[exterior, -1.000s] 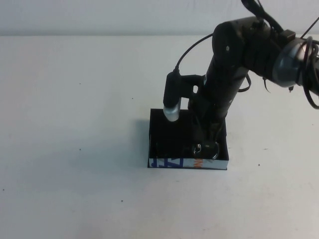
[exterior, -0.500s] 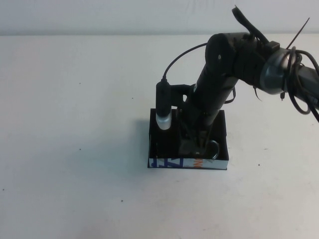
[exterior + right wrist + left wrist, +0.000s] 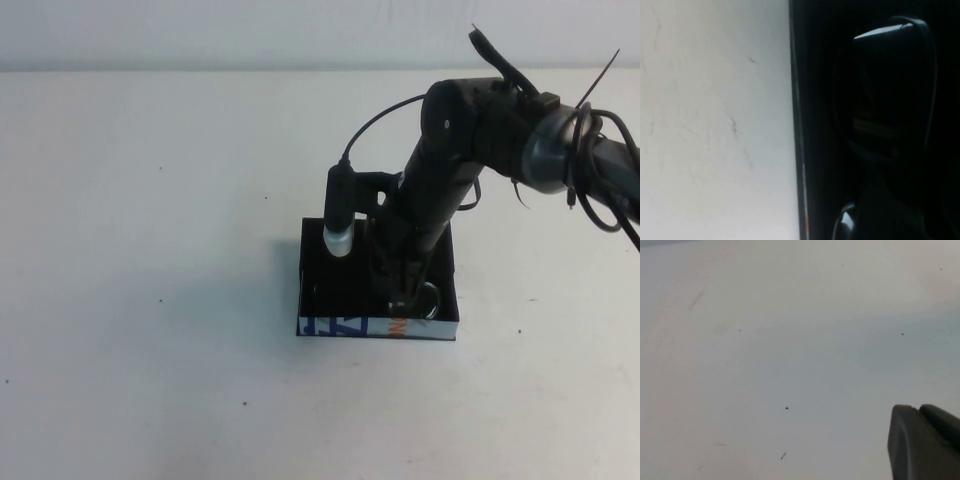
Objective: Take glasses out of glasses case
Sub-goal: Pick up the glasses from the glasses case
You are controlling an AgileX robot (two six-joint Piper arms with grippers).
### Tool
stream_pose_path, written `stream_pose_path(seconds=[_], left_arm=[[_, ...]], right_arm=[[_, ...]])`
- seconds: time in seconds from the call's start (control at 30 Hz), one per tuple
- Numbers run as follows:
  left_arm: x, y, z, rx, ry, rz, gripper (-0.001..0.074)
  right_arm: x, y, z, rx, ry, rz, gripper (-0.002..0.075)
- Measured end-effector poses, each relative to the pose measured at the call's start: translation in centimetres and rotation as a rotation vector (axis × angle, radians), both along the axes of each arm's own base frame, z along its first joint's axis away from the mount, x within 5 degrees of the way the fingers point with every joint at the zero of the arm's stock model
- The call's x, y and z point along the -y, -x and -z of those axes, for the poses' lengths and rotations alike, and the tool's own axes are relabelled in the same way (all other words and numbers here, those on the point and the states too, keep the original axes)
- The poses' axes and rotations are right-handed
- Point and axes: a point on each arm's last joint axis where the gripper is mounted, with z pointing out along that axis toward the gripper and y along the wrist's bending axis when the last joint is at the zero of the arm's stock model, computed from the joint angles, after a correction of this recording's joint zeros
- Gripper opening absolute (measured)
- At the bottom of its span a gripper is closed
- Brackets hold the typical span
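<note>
On table centre: glasses case, shallow black box, lid off, white front edge with blue and orange print facing the high camera.
Inside case: glasses, right half of the box near the front edge, one rounded lens rim catching light (rest hidden by the arm).
Right wrist view: dark lens and frame of glasses lying in the black interior, case wall running next to bare table.
Right gripper: reaching down into the case, tip at the glasses; fingers lost against the black, can't tell spread or pinching.
Left gripper: only a dark finger edge over bare table, state can't tell.
Table: white, a few specks.
</note>
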Motion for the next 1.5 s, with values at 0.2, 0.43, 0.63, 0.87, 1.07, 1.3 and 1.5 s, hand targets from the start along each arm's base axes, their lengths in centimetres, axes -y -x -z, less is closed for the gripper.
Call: stream_pose_path(seconds=[0.2, 0.43, 0.63, 0.87, 1.07, 1.3, 1.5], left_arm=[[0.0, 0.0, 0.0, 0.000, 0.000, 0.000, -0.0004], [0.0, 0.0, 0.0, 0.000, 0.000, 0.000, -0.0004], [0.0, 0.0, 0.0, 0.000, 0.000, 0.000, -0.0004], [0.0, 0.0, 0.0, 0.000, 0.000, 0.000, -0.0005], [0.0, 0.0, 0.0, 0.000, 0.000, 0.000, -0.0004], [0.0, 0.0, 0.0, 0.000, 0.000, 0.000, -0.0004], [0.0, 0.0, 0.0, 0.000, 0.000, 0.000, -0.0004]], right_arm=[[0.3, -0.4, 0.8, -0.023, -0.003, 0.028, 0.0272], [0.0, -0.6, 0.8, -0.016, -0.046, 0.049, 0.0276], [-0.1, -0.8, 1.3, -0.020, -0.050, 0.054, 0.0296], [-0.1, -0.9, 1.8, -0.029, -0.046, 0.055, 0.0163], [-0.1, -0.7, 0.0, -0.038, -0.053, 0.044, 0.0041], [0.9, 0.1, -6.4, -0.010, -0.094, 0.209, 0.0041], [6.2, -0.7, -10.6, -0.122, -0.217, 0.791, 0.0041]])
